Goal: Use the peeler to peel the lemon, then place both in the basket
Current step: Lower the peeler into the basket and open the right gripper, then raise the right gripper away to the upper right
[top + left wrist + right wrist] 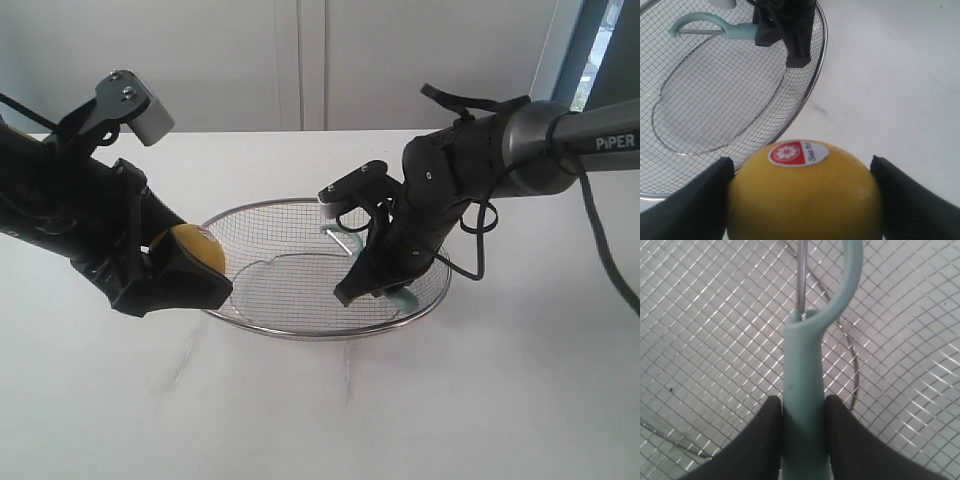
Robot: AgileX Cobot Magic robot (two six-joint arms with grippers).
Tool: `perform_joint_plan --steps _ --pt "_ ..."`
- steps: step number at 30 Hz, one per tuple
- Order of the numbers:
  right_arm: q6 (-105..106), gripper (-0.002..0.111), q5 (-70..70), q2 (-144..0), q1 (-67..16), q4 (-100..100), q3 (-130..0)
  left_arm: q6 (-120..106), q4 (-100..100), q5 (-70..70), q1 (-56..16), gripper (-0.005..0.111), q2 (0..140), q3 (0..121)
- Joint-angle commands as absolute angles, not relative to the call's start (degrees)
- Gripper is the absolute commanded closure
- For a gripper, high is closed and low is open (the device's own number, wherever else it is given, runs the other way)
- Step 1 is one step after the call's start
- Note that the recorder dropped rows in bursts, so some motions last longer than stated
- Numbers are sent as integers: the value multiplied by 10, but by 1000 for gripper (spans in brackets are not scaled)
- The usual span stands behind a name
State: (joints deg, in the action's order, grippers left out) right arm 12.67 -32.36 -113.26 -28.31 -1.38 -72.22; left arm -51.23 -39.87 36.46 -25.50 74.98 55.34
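on the white desk (520, 400) stands the wire-mesh basket (300, 332), shallow and oval, with a shiny rim. at its left edge in the exterior view, the left hand (197, 268) pinches the lemon (190, 243) from both sides. the left wrist view shows a dark finger (692, 205) pressed against each flank of the fruit, so the jaws stand wide but filled. the lemon sits raised off the desk, just outside the basket's rim. the yellow skin that shows looks smooth and whole, and a red and white sticker (799, 152) lies on top. on the right, the right hand (375, 282) reaches down into the basket and is clamped on the peeler (338, 234). the right wrist view shows the teal handle squeezed between two black fingers (757, 440), with the curved head and thin metal blade sticking out past them over the mesh. the peeler is inside the basket's outline, toward its far right side, with its head pointing toward the lemon's side of the rim. i cannot tell whether it touches the mesh. the two hands are well apart, with the open middle of the basket between them.
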Motion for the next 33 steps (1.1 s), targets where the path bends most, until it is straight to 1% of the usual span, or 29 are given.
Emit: perform_joint_plan --steps 1,9,14,21,26,30,31,33 --pt "126 83 -316 -1133 -278 -13 -725 -510 -419 373 -254 107 748 554" --pt "126 72 -316 -1133 -278 -13 -725 -510 -419 373 -254 107 748 554" --pt "126 72 -317 -1107 -278 -13 -725 -510 -419 373 -254 107 748 554" --pt "126 72 -333 -978 -278 -13 -726 -510 -429 373 -254 107 748 554" --pt "126 77 -400 -877 -278 -13 -726 -510 -433 377 -254 107 748 554" --pt "126 81 -433 -830 -278 -13 -726 -510 -433 377 -254 107 748 554" --pt "126 83 -446 -819 -278 -13 -726 -510 -433 377 -254 107 748 554" --pt "126 90 -484 -787 -278 -13 -726 -510 -433 377 -254 107 748 554"
